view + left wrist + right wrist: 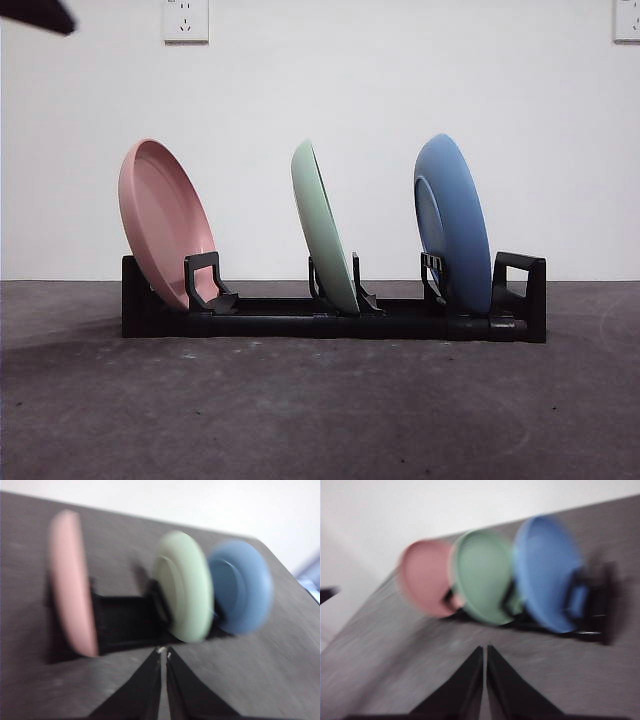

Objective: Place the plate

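Observation:
Three plates stand on edge in a black rack (330,322): a pink plate (165,222) at the left, a green plate (324,228) in the middle, a blue plate (455,225) at the right. Both wrist views are blurred and look at the rack from a distance. In the left wrist view the pink plate (72,582) is nearest, with my left gripper (164,652) shut and holding nothing. In the right wrist view the blue plate (547,572) is nearest, and my right gripper (484,650) is shut and holding nothing. A black arm tip (38,14) shows at the front view's top left corner.
Dark grey table (320,410) stretches in front of the rack. A white wall with two sockets (186,20) stands behind it.

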